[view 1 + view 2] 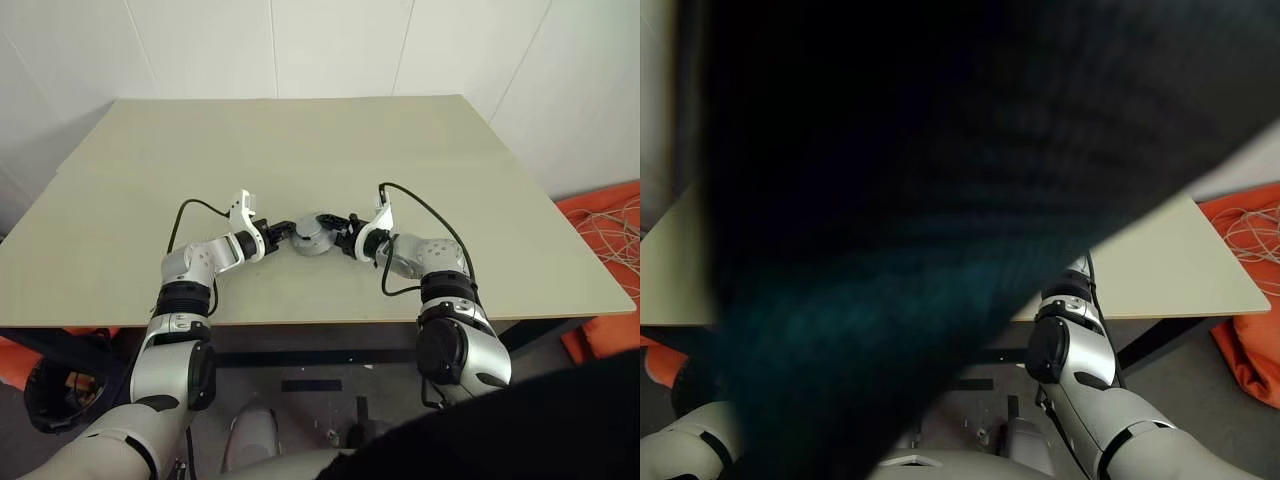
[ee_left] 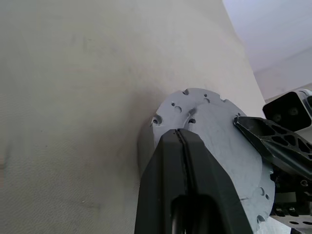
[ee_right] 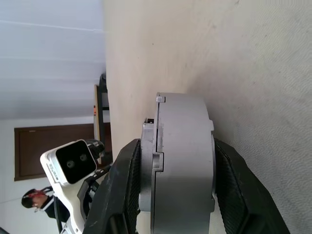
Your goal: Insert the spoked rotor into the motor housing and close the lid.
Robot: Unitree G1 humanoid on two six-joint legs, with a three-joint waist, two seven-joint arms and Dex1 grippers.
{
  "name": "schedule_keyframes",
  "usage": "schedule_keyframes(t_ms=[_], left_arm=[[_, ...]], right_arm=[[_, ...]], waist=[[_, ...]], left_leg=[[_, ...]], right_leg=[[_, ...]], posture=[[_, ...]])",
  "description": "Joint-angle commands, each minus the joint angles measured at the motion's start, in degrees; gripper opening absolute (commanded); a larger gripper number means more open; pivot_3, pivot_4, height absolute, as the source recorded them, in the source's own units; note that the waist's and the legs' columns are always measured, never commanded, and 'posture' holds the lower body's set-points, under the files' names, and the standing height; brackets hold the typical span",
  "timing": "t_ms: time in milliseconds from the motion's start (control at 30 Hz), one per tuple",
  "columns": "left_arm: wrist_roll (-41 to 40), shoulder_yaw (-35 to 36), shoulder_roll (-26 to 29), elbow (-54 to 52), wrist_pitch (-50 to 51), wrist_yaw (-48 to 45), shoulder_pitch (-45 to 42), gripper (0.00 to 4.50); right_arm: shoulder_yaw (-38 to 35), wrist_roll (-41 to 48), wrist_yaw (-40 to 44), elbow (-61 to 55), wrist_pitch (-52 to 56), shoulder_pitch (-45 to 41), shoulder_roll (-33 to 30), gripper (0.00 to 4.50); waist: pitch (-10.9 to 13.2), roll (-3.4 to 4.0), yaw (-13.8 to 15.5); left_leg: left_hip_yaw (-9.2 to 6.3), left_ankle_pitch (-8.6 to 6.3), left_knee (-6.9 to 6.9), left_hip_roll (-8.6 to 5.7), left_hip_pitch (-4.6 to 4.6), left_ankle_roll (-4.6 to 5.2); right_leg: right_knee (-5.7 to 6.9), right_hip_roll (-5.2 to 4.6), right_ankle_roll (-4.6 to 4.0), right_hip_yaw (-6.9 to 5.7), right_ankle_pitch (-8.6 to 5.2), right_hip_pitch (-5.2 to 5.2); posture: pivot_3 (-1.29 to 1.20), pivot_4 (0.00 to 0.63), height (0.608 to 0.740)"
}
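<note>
Right gripper (image 3: pixel 178 185) clamps motor housing (image 3: pixel 183 161) — interior hidden.

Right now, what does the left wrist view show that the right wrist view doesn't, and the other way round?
Left wrist view: the motor housing face-on, a flat round face with small holes and a notched rim, and the left claw shut in front of it. Right wrist view: the housing edge-on, its thick side wall clamped by the right claw, one finger on each side, with a person far behind. Both: the housing, the beige table and part of the right claw.
</note>
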Motion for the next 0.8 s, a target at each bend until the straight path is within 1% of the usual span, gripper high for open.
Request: schedule_keyframes(t_ms=[33, 333, 500, 633, 800], left_arm=[[-0.8, 0.5, 0.3, -1.1, -0.8, -0.5, -0.5, 0.00], [-2.5, 2.0, -0.2, -1.7, -1.0, -1.1, -0.1, 0.00], [-4.7, 4.1, -0.6, -1.7, -0.5, -1.1, -0.3, 0.00], [-6.7, 6.0, -1.0, -1.4, -0.1, -0.5, -0.6, 0.00], [-12.1, 10.9, -1.9, -1.1, 1.3, 0.2, -2.1, 0.00]], right_arm=[[-0.9, 2.5, -0.1, -0.3, -2.1, -2.7, -0.9, 2.06], [-4.2, 6.3, -1.0, 1.9, -5.7, -5.3, -2.0, 2.05], [-5.3, 8.7, -1.2, 0.8, -6.0, -6.9, -1.8, 2.05], [-5.4, 10.8, -2.0, -1.2, -4.7, -8.1, -1.5, 2.05], [-4.6, 14.2, -3.5, -6.5, -0.6, -8.9, -0.1, 2.05]], waist=[[0.0, 0.00, 0.0], [0.0, 0.00, 0.1], [0.0, 0.00, 0.1], [0.0, 0.00, 0.1], [0.0, 0.00, 0.1]], left_leg=[[0.00, 0.00, 0.00, 0.00, 0.00, 0.00], [-0.01, 0.00, 0.03, 0.00, -0.10, 0.00], [-0.01, -0.02, 0.18, -0.01, -0.49, 0.05], [-0.05, -0.16, 0.83, 0.00, -1.13, 0.29], [-0.06, -0.16, 0.99, 0.03, -1.19, 0.29]], right_leg=[[0.00, 0.00, 0.00, 0.00, 0.00, 0.00], [0.00, 0.00, 0.00, -0.04, 0.00, -0.05], [0.20, 0.00, 0.02, -0.08, 0.03, -0.52], [0.79, 0.06, -0.01, -0.22, 0.02, -1.09], [0.84, 0.03, -0.02, -0.24, 0.04, -1.09]], posture=[[0.00, 0.000, 0.740], [0.00, 0.000, 0.740], [0.00, 0.000, 0.740], [0.00, 0.000, 0.740], [0.00, 0.000, 0.740]])
